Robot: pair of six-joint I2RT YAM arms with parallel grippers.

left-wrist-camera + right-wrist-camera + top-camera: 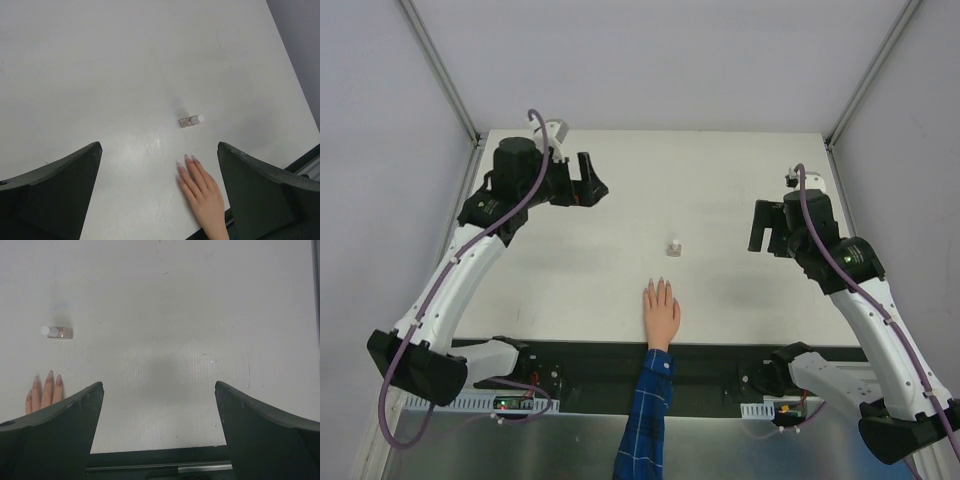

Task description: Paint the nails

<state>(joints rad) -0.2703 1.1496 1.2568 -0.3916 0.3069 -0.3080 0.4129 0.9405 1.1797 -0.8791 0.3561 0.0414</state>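
Whitish polish bottle (pixel 674 245) just beyond nails (pixel 660 284), left tool (pixel 584 182) & right tool (pixel 766 238) both spread wide, empty.

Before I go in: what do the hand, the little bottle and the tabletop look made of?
Hand: even flesh tone, matte, probably plastic or silicone. Bottle: see-through body with a glint, likely glass; white cap, perhaps plastic. Tabletop: white with soft sheen, maybe laminate.

Bright, diffuse light, faint soft shadows and a mild sheen on the white table (pixel 720 180), slightly soft wrist views.
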